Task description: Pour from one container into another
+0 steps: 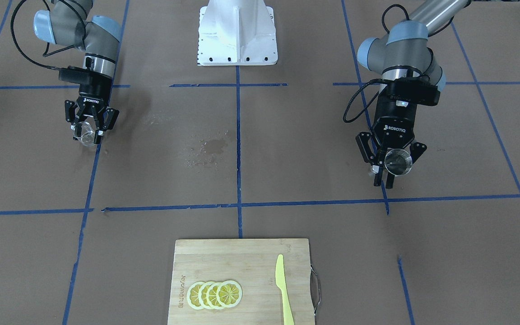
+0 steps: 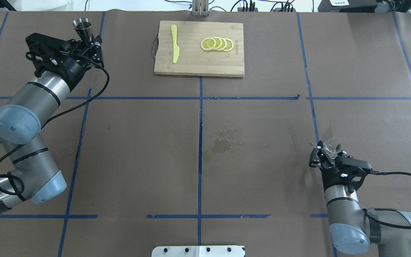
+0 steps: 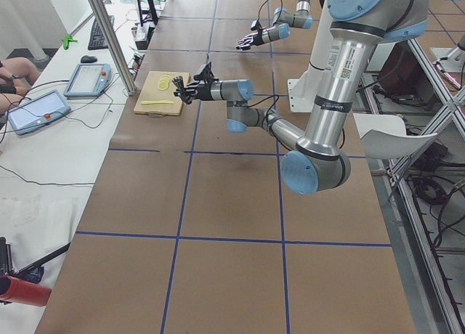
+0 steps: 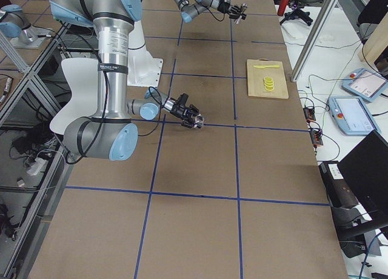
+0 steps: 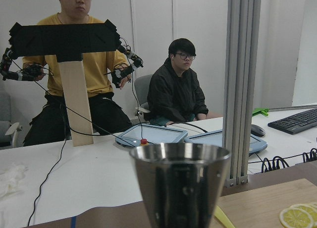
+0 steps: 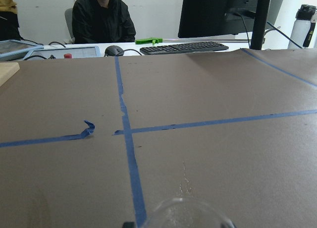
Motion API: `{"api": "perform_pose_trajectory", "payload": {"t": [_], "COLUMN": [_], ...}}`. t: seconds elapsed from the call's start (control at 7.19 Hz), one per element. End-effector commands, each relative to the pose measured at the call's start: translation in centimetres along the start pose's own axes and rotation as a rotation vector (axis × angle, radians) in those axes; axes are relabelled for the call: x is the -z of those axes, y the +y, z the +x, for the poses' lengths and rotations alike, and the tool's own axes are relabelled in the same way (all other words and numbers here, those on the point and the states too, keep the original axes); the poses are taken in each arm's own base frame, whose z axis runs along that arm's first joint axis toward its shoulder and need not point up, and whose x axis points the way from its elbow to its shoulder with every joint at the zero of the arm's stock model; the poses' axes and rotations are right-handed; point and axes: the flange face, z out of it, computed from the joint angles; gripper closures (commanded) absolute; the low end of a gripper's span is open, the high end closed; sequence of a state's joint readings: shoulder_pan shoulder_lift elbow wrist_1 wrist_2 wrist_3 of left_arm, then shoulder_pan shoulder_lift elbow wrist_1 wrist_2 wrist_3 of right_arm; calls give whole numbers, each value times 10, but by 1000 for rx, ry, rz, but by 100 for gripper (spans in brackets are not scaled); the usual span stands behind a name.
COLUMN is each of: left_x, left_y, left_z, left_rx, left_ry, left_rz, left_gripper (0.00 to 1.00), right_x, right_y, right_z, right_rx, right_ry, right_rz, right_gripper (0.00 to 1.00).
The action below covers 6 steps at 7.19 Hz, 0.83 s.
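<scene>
My left gripper (image 2: 86, 43) is shut on the waist of the steel jigger (image 2: 82, 25), at the far left of the table beside the cutting board. The jigger (image 5: 181, 183) stands upright with its mouth up and fills the bottom of the left wrist view. In the front view the jigger (image 1: 397, 162) shows between the left gripper's (image 1: 388, 169) fingers. My right gripper (image 2: 328, 155) is letting go of the clear glass beaker (image 2: 333, 145), low over the table at the near right. Only the beaker's rim (image 6: 185, 215) shows in the right wrist view. The two containers are far apart.
A bamboo cutting board (image 2: 191, 66) at the far middle carries lemon slices (image 2: 217, 44) and a yellow knife (image 2: 174, 48). A wet stain (image 2: 221, 142) marks the brown paper at the centre. The robot's white base (image 1: 237, 34) stands at the near edge of the table. People sit beyond the far edge.
</scene>
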State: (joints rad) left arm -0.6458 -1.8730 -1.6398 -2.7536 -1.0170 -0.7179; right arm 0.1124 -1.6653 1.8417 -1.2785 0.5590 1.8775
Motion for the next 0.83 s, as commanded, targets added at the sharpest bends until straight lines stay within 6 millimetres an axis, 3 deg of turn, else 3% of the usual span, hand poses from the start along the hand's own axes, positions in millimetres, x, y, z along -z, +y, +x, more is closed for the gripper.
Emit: {"api": "perform_pose_trajectory", "payload": {"t": [0.0,0.28,0.56,0.7], "left_x": [0,0,0,0], "left_y": [1,0,0,0], "left_z": [1,0,1,2], "left_rx": [0,0,1,1], "left_ry": [1,0,2,4], "left_rz": [-1,0,0,0], "left_gripper": [100,100,100,100], "right_x": [2,13,30,35], "right_y": [-4,-20,-41,-43], "right_z": [-3,-8,17,20], "right_rx": [11,46,134,166], "right_ry": [-5,-16,-2,4], "right_rz": [1,-27,-143,-215], "right_gripper": [0,0,0,0]}}
